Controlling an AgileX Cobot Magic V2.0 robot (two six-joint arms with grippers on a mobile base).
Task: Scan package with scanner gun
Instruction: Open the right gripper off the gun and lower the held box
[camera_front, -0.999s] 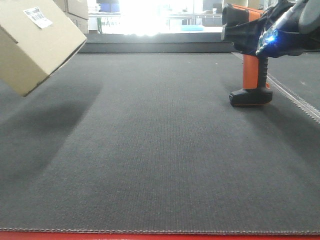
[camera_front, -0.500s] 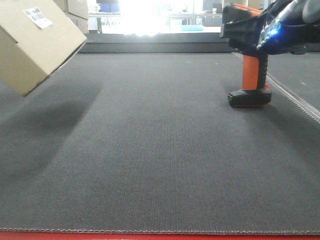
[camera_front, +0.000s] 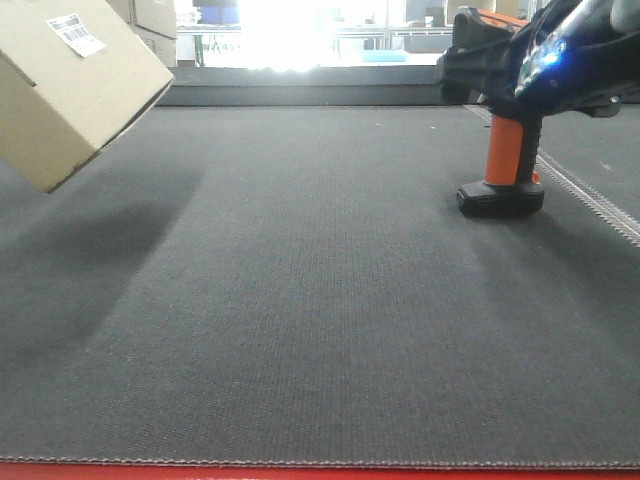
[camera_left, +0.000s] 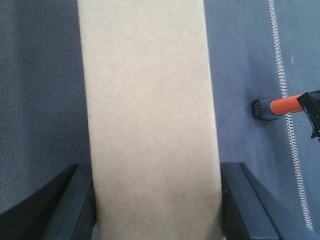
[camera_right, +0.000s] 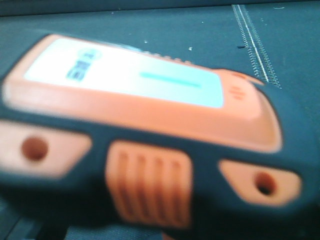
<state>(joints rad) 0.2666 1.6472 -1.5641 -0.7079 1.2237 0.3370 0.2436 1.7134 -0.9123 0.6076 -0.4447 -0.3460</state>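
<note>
Two task things show in the front view: the package (camera_front: 75, 85) hangs tilted at upper left, and the scanner gun (camera_front: 505, 150) stands on the counter (camera_front: 300, 300) at upper right, with the right jaws at its head, their grip impossible to tell. Left wrist view: the left jaws clamp the package's sides. Right wrist view: the scanner gun's blurred head fills the frame.

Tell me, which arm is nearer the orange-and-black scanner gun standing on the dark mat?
Right. The right gripper sits at the head of the orange-and-black scanner gun; the left gripper holds the tan cardboard box, far across the dark mat from it.
</note>
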